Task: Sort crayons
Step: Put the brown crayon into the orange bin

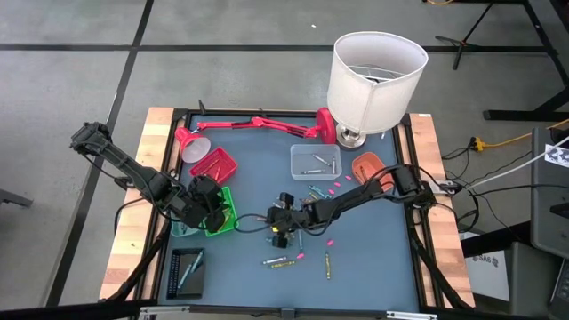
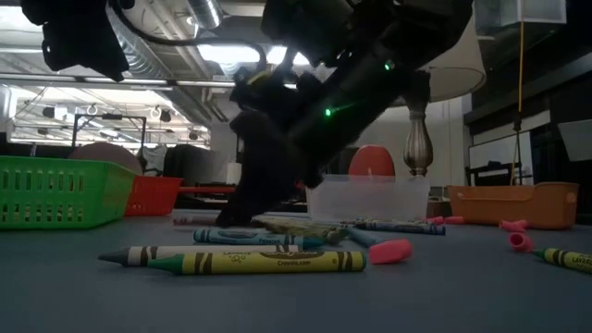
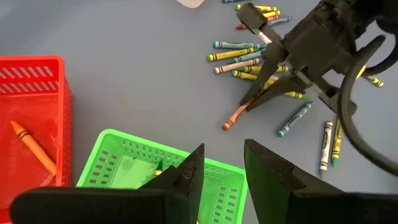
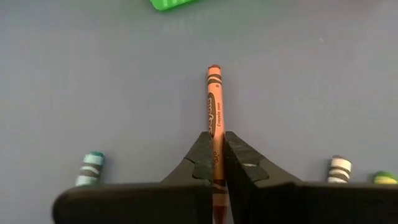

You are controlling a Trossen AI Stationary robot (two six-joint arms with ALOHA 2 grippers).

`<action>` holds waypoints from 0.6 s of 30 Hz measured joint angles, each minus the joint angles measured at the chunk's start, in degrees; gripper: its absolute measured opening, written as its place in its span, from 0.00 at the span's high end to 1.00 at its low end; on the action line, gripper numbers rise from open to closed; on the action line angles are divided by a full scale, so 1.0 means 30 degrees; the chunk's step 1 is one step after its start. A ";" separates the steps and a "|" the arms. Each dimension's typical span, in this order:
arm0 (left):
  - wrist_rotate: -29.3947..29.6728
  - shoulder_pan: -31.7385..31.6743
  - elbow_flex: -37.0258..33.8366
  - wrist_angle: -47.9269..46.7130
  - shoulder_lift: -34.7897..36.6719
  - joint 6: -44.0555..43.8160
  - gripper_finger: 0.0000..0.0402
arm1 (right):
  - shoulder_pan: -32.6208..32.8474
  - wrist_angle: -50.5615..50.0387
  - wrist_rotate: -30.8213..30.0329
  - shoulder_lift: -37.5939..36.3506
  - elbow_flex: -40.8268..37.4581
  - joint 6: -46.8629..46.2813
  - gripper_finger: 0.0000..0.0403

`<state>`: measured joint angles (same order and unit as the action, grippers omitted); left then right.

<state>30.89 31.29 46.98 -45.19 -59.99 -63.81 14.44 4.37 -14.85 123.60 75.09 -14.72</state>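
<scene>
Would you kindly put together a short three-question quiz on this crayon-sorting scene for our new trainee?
1. True or false: the right gripper is shut on an orange crayon.
2. Multiple choice: the left gripper hovers over which tray? A) the red tray B) the green tray C) the clear tray
3. Short answer: what lies in the red tray, seen from the left wrist view?

Key
1. True; the crayon is pinched between its fingers.
2. B, the green tray, with its fingers apart.
3. Two crayons in the tray.
</scene>
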 joint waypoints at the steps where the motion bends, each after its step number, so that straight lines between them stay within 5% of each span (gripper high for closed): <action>1: 0.0001 0.0000 0.0000 0.0018 0.0000 0.0013 0.75 | 0.0000 0.0000 0.0059 -0.0178 0.0000 0.0010 0.96; 18: 0.0050 0.0000 -0.0007 0.0028 0.0000 0.0015 0.75 | 0.0021 -0.4907 0.0947 -0.4282 0.0080 0.0087 0.95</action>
<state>31.04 31.29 46.96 -45.11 -59.99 -63.77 14.50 -10.35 -12.01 110.75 75.33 -14.46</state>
